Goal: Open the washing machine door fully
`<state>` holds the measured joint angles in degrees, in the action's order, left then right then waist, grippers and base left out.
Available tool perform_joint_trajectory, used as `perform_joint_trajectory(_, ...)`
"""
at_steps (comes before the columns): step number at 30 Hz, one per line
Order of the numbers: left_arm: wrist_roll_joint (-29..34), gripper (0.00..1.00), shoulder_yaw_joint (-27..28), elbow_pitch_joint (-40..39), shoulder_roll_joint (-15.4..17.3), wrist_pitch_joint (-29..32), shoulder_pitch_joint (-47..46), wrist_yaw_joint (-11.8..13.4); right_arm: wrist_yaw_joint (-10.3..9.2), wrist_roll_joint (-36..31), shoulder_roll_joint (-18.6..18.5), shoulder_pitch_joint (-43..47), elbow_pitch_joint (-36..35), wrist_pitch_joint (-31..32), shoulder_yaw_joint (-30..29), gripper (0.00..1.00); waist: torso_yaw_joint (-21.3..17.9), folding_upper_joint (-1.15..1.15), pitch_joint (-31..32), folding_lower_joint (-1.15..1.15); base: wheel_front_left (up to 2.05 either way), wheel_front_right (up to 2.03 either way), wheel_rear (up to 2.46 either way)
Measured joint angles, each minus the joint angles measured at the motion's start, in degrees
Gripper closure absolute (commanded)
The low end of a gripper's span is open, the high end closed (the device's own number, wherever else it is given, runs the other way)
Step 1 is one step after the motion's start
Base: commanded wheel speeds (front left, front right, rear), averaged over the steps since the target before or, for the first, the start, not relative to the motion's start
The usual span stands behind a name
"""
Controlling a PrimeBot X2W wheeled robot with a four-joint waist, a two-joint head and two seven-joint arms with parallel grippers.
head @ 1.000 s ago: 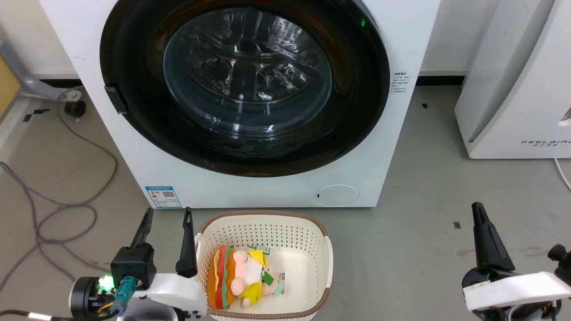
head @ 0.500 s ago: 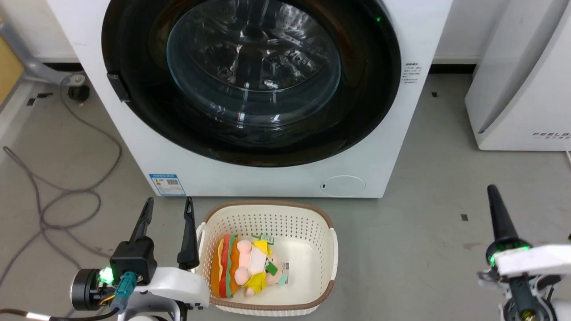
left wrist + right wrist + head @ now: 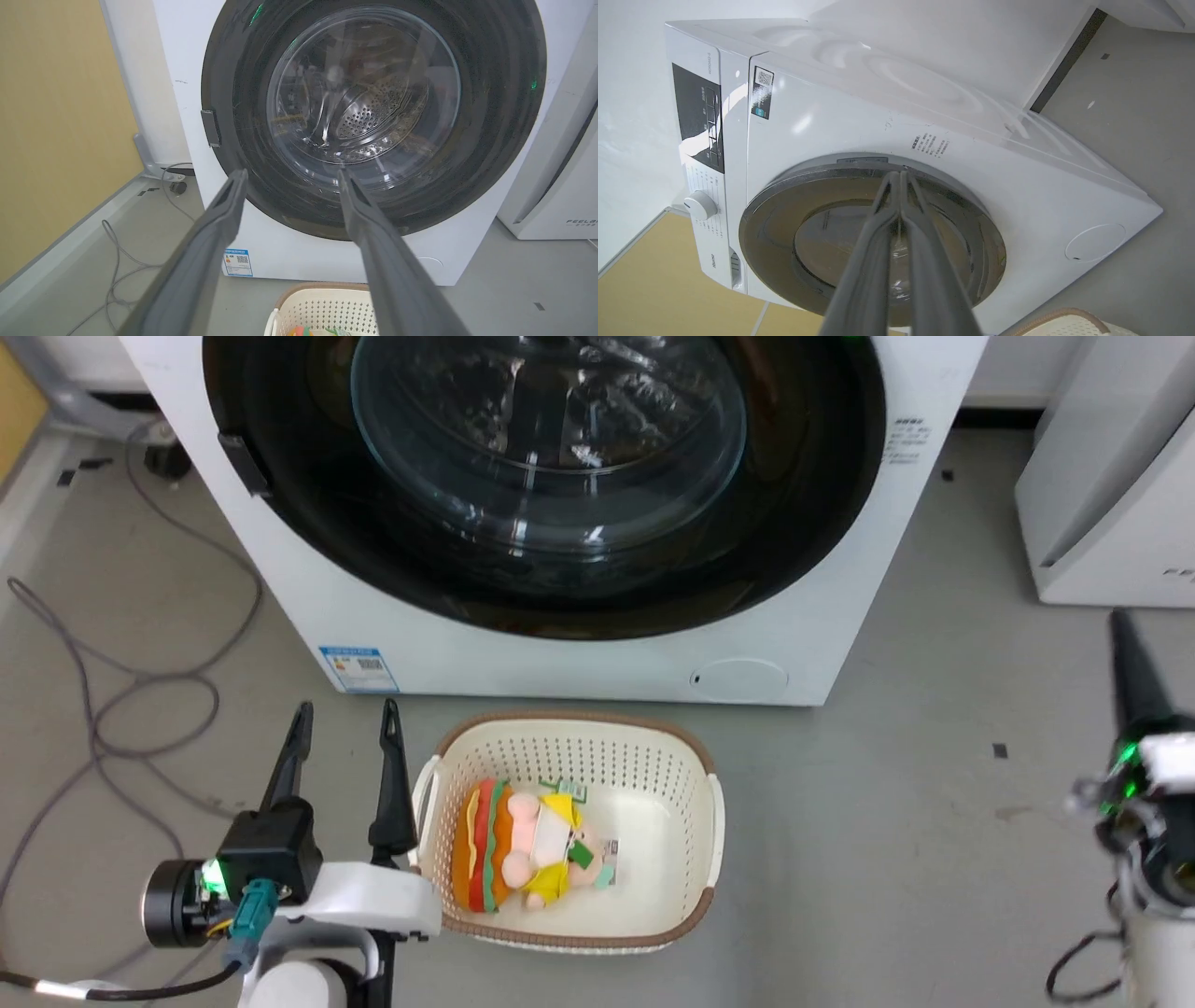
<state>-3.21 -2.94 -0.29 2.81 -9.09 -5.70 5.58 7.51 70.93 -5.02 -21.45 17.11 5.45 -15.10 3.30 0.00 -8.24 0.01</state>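
the washing machine door (image 3: 551,457) sits closed across the top of the frame. my left gripper (image 3: 346,709), lower left, is spread wide; my right gripper (image 3: 1119,625), right edge, has its fingers pressed together.

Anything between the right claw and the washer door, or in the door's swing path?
Nothing visible between the right claw and the washing machine door. The basket sits on the floor in front of the machine, seemingly below the door's lower edge, so it probably clears the swing.
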Motion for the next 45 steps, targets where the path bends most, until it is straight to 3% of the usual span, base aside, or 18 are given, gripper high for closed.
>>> perform_joint_trajectory(8,-0.5,0.0,-0.5,-1.0,0.0,-0.9,-2.5,0.6,0.0,4.7,-1.7,-9.8,4.1,0.0,-3.3,1.0,1.0,0.0,-4.1,0.0,0.0,0.0,0.0)
perform_joint_trajectory(24,-1.6,0.0,-2.0,-2.5,0.0,-2.7,-7.6,2.1,-0.01,10.6,-4.0,-27.2,13.0,2.2,-3.6,1.0,3.7,0.0,-12.1,0.01,0.0,0.0,0.0)
perform_joint_trajectory(45,-3.4,0.0,-4.1,-3.3,0.0,-5.2,-10.8,4.5,-0.08,14.0,-5.1,-42.7,23.6,7.3,4.8,1.0,7.3,0.0,-17.6,0.01,0.0,0.0,0.0)
